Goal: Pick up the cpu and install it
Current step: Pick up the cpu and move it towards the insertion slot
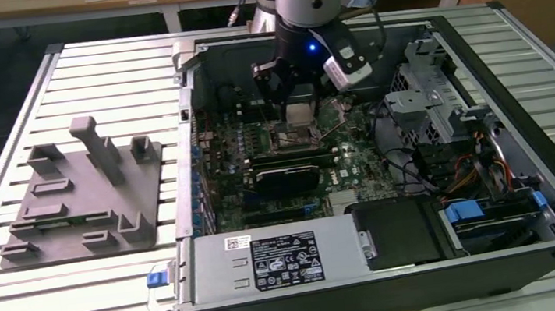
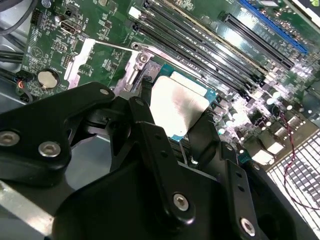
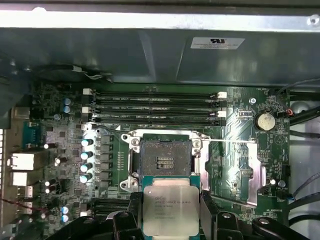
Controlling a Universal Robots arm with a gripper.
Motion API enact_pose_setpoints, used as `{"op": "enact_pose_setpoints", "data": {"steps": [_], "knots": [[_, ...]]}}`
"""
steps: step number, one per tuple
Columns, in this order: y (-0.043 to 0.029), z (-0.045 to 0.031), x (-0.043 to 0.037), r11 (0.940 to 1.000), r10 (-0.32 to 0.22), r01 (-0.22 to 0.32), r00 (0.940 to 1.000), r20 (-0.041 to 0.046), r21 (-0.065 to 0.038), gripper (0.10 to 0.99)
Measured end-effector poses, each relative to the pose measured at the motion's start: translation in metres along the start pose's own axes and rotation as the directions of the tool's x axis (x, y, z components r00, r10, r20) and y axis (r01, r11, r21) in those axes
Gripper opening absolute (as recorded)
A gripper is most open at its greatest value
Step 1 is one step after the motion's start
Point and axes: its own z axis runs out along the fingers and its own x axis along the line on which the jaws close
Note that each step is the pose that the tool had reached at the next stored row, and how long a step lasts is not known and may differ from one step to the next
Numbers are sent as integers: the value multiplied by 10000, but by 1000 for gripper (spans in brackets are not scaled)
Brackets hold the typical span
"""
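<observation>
First wrist view | end effector [image 3: 170, 209] gripping cpu [image 3: 166, 200] by its edges | cpu hangs just short of open socket [image 3: 165, 159] | judgement: square corners to socket, lower flat, keep off retention frame [image 3: 232, 170] beside it

Nothing was clear enough to read. A black label [image 1: 287, 261] and white barcode sticker [image 1: 237, 243] sat on the power supply [image 1: 218, 276], print too small. A white sticker [image 3: 217, 43] on the case wall [image 3: 125, 55] was unreadable. The cpu [image 3: 170, 210] top carried faint print lines, and the memory slots [image 3: 155, 106] had tiny blurred white lettering.
</observation>
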Motion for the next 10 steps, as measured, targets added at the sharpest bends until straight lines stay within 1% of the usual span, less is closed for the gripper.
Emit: {"op": "enact_pose_setpoints", "data": {"steps": [3,10], "knots": [[-2,37,-1,10000,-13,13,10000,42,1,541],[4,161,-13,10000,-29,29,10000,46,1,541]]}}
